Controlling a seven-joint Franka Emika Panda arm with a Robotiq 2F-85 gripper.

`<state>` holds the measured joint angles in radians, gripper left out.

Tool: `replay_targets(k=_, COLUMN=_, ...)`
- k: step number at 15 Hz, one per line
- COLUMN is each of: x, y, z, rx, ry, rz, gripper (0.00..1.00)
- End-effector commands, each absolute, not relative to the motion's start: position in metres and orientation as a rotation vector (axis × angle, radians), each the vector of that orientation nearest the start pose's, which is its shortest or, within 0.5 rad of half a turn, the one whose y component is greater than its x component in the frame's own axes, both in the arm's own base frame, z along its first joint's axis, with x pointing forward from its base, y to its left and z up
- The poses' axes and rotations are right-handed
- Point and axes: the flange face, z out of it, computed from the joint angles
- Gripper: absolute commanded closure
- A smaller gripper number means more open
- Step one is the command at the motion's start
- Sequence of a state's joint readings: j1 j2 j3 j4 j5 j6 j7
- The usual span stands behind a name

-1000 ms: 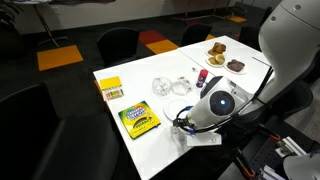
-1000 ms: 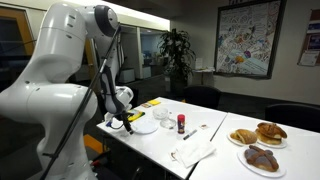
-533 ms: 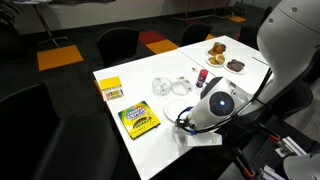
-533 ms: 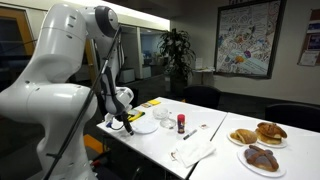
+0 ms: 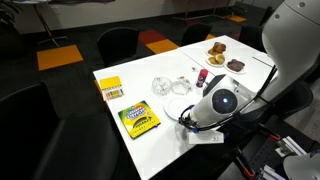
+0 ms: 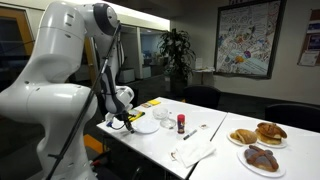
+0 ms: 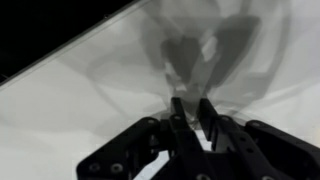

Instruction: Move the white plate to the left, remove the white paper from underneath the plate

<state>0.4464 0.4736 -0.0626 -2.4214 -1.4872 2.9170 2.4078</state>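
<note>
**White plate** (image 6: 144,126): it lies flat on the bench (image 6: 222,128), at the end where my arm comes down. It is just beside my end effector (image 6: 126,121), on the side toward a glass bowl (image 6: 165,118). In both exterior views I can see the plate there.

**White paper** (image 5: 205,137): the white shape below my arm at the bench edge is part of the arm itself, the wrist camera's housing. I cannot tell whether any paper lies under the plate.

**End effector** (image 7: 192,104): in the wrist view both fingers (image 7: 178,112) are drawn close together with only a thin slit between them. The tips are down at the smooth white bench top, marked only by my own shadows. I cannot tell whether anything is pinched between them.

**Surroundings:**
- A small red bottle (image 6: 181,123) stands just beyond the bowl.
- A crumpled napkin (image 6: 192,152) lies near the bench edge.
- Plates of brown pastries (image 6: 262,158) sit at the far end from my arm, well apart from the plate.
- A crayon box (image 5: 139,119) lies near my arm.
- A yellow box (image 5: 112,88) lies further out, toward the corner.
</note>
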Motion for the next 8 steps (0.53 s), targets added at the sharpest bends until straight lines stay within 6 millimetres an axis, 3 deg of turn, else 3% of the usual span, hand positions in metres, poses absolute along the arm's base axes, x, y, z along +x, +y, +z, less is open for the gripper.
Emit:
replay_targets(k=1, x=0.379, y=0.218, z=0.094, rx=-3.026, ry=0.851, rz=-0.516, gripper=1.0)
replay_targets(k=5, x=0.376, y=0.235, z=0.1, rx=-3.009, ry=0.776, rz=-0.494, gripper=0.98)
replay_targets(k=8, x=0.366, y=0.267, z=0.107, rx=-2.979, ry=0.661, rz=-0.462, gripper=0.98)
